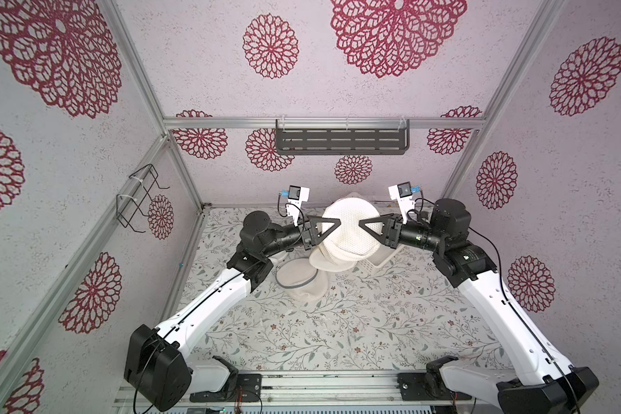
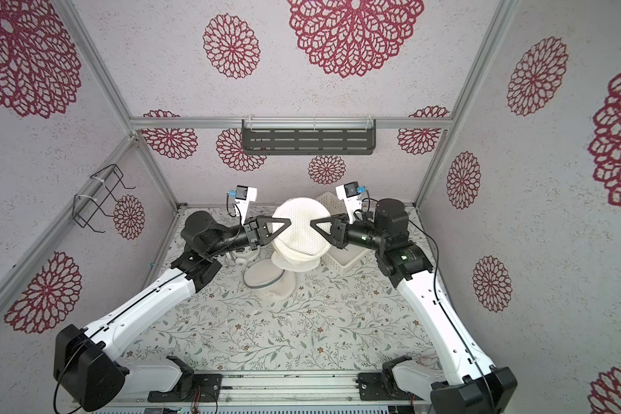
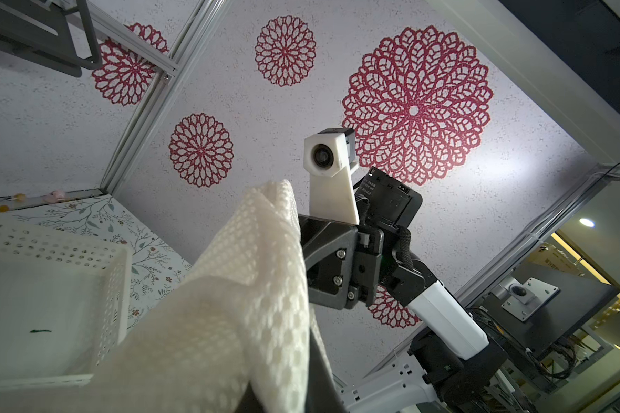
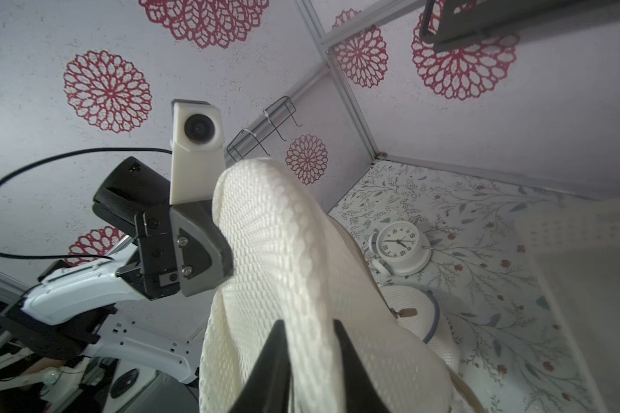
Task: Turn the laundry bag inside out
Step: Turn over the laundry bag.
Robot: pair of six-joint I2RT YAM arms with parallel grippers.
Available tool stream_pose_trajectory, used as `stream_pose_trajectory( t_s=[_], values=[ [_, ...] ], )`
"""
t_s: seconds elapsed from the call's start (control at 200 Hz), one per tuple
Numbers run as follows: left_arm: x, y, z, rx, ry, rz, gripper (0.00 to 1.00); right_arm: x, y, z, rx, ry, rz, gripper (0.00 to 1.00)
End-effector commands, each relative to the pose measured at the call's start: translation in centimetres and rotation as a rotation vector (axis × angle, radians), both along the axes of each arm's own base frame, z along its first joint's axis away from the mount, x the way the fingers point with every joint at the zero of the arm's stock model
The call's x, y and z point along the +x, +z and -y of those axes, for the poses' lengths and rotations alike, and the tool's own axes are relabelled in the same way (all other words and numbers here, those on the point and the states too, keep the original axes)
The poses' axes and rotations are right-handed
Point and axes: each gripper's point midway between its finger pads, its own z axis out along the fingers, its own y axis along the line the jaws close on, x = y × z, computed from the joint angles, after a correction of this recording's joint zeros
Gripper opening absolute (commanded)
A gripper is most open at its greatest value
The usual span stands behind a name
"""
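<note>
Left gripper (image 1: 332, 225) pressed into the mesh, can't tell if it's actually pinching, white laundry bag (image 1: 348, 247) bunched up in the air between the two grippers, lower end hanging above the floral desk (image 1: 337, 322), right gripper (image 1: 365, 226) clamped on the bag, white basket (image 1: 382, 260) just behind

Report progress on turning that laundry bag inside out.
Done: the white mesh laundry bag is raised into a dome between both arms. In hand: the right gripper is shut on its mesh; the left gripper meets it opposite, grip hidden. Remaining: the lower end hangs above the floral table, so the inversion looks unfinished.
</note>
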Motion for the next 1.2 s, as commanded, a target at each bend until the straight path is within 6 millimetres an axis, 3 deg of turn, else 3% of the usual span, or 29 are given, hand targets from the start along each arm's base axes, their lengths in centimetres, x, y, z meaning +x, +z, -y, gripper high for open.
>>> stream_pose_trajectory(
  t_s=[0.0, 0.105, 0.215, 0.375, 0.56, 0.745, 0.925, 1.061, 1.196],
  values=[
    [0.3, 0.1, -0.2, 0.008, 0.005, 0.045, 0.34, -1.6, 2.8, -0.3, 0.105, 0.068, 0.030, 0.00],
    [0.9, -0.3, -1.5, 0.023, 0.080, 0.090, 0.74, -0.9, 2.9, 0.0, 0.148, 0.023, -0.023, 0.00],
    [1.3, -1.4, -4.0, 0.068, 0.230, 0.194, 0.98, -0.3, 3.4, 0.5, 0.205, -0.019, -0.072, 0.00],
    [-0.4, -2.6, -5.8, 0.166, 0.324, 0.413, 0.99, -0.1, 4.5, 0.8, 0.291, -0.030, -0.126, 0.00],
    [-1.4, -2.9, -5.8, 0.254, 0.340, 0.652, 1.00, -1.1, 5.2, 0.4, 0.304, 0.031, -0.131, 0.00],
    [-1.1, -3.7, -3.9, 0.291, 0.257, 0.738, 0.86, -1.7, 5.4, 0.1, 0.321, 0.079, -0.141, 0.00],
    [-0.8, -4.0, -1.8, 0.300, 0.199, 0.784, 0.64, -2.1, 5.6, -0.1, 0.340, 0.111, -0.142, 0.00],
    [-0.5, -4.2, -0.5, 0.300, 0.179, 0.777, 0.41, -1.8, 5.8, 0.0, 0.365, 0.105, -0.142, 0.00],
    [-0.5, -4.5, 0.3, 0.300, 0.175, 0.761, 0.07, -1.4, 6.2, 0.3, 0.393, 0.070, -0.130, 0.00]
  ],
)
